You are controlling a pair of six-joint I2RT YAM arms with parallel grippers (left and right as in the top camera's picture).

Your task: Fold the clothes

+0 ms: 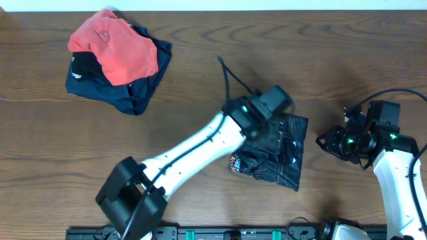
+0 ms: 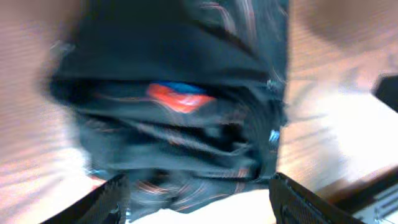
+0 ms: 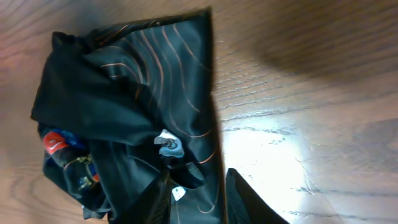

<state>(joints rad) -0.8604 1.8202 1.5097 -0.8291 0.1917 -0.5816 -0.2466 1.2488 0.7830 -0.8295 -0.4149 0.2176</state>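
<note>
We see the black jersey (image 1: 280, 160) lying in a bunched, partly folded heap on the desk (image 1: 200, 67), in its right half and nearer the front edge than the back. Its thin orange lines and a few small coloured logos face up. The left hand (image 1: 267, 133) sits right over the jersey's upper part. In the blurred left wrist view its two fingers (image 2: 292, 199) stand wide apart, one at either side of the cloth, with nothing clamped between them. The right hand (image 1: 331, 140) rests just beside the jersey's right edge and, from overhead, apart from it. Its fingers (image 3: 245, 199) are only narrowly parted, and we see no cloth pinched between them. Far off at the back left corner of the desk, a coral-red garment (image 1: 117, 47) lies on top of a navy garment (image 1: 137, 90).
</note>
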